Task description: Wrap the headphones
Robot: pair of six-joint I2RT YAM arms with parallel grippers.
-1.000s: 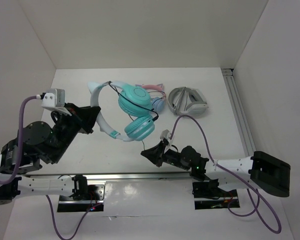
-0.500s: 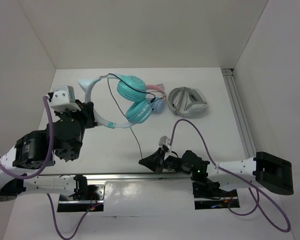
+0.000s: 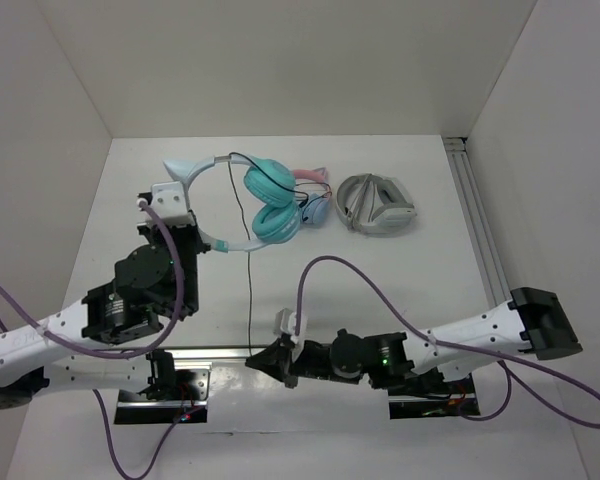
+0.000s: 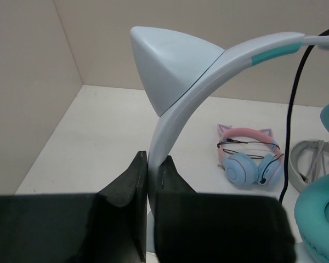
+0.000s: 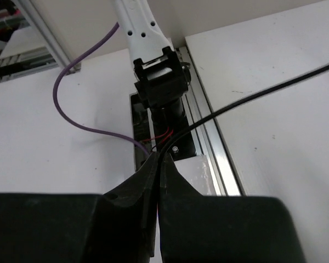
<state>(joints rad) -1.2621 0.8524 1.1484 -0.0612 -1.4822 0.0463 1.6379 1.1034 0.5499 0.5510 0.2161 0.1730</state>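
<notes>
You are holding the headphones (image 3: 270, 200) with your left gripper (image 4: 148, 164). Its two fingers are pressing together on the translucent white headband (image 4: 167, 129), pinching it just below one pointed cat ear (image 4: 170, 66), which is standing directly above the fingertips. From that pinch the band is arching up and away to the gripper's right. The teal ear cups (image 3: 276, 220) are hanging at the far end of the band, well to the right of the fingers; whether they are touching the table (image 3: 410, 280) cannot be told.

The thin black cable (image 3: 250, 300) is dropping from the top of the band, passing to the right of your left gripper, and running in a straight line down to your right gripper (image 5: 156, 161). That gripper is hovering near the front rail, its fingers closed tight and nipping the cable right at their tips. From there the cable is stretching back up to the headband.

Beyond the left fingertips, farther back and to the right, the pink-banded headphones (image 4: 247, 159) are lying flat. The folded grey-white headphones (image 3: 375, 205) are sitting just to their right, apart from both grippers.
</notes>
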